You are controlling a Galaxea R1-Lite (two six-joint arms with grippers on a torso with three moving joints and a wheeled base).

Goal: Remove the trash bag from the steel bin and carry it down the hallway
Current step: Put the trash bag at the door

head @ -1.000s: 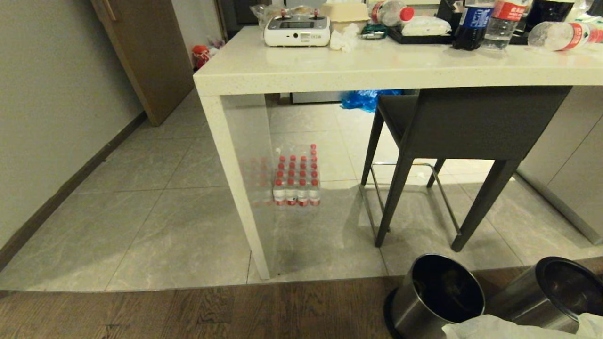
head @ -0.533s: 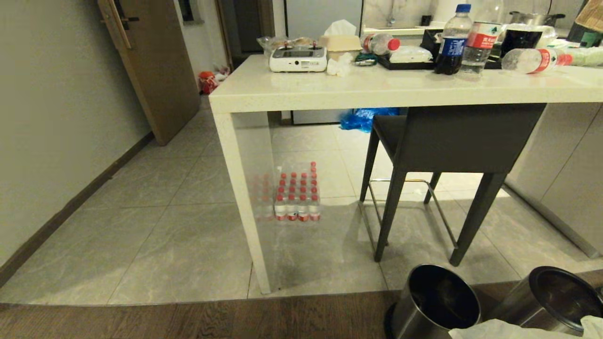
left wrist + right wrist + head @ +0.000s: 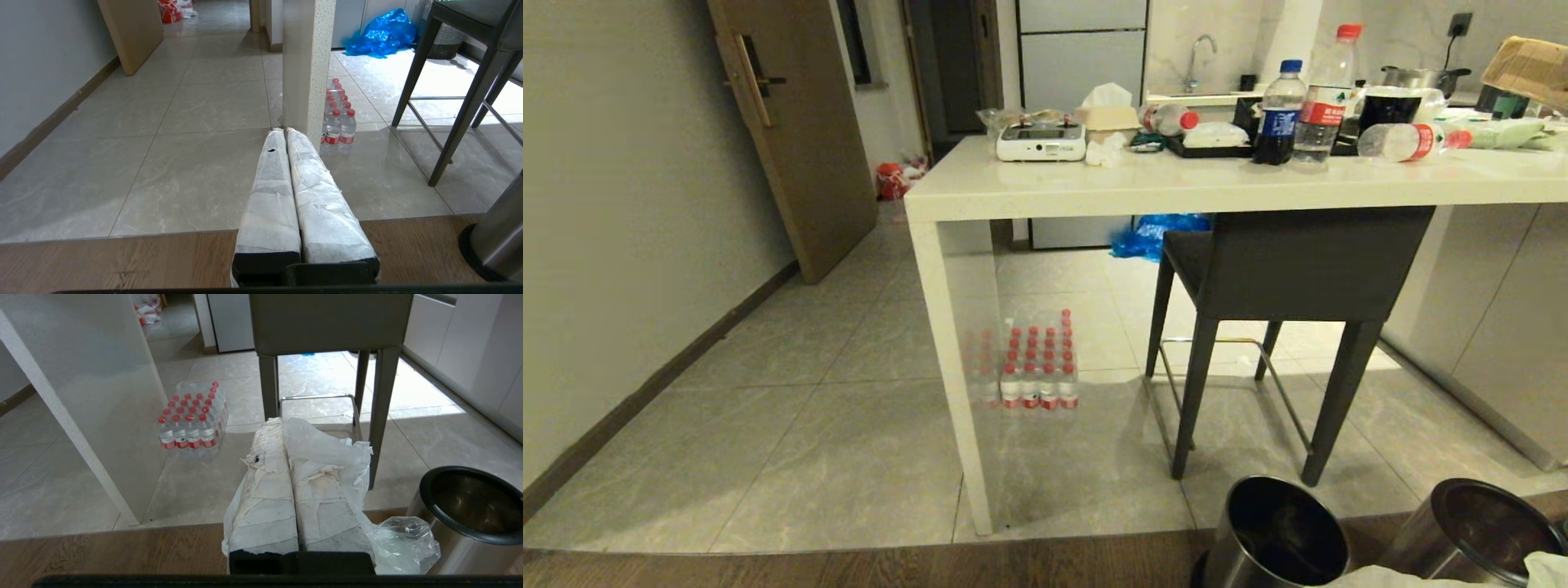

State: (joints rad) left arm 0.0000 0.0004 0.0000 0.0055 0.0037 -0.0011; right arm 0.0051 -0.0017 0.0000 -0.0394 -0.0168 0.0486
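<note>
My right gripper (image 3: 282, 424) is shut on the trash bag (image 3: 327, 449), a thin whitish film pinched between the fingers, draped over one of them and hanging in a crumpled bulge beside the wrist. A strip of the bag (image 3: 1547, 567) shows at the head view's lower right edge. Two steel bins with black rims stand on the wooden floor there, one (image 3: 1278, 535) to the left and one (image 3: 1474, 531) to the right, both dark inside. The right bin (image 3: 470, 514) sits close beside the hanging bag. My left gripper (image 3: 284, 131) is shut and holds nothing. The hallway (image 3: 768, 367) runs along the left wall.
A white counter (image 3: 1176, 184) crowded with bottles stands ahead, with a dark stool (image 3: 1290, 261) tucked under it. A pack of water bottles (image 3: 1033, 367) sits by the counter's leg. A blue plastic bag (image 3: 1156, 233) lies behind. A brown door (image 3: 800, 139) stands open on the left.
The whole head view has shifted: the camera now looks higher, so the counter, door and kitchen back wall show more and the bins sit lower. Neither arm has moved.
</note>
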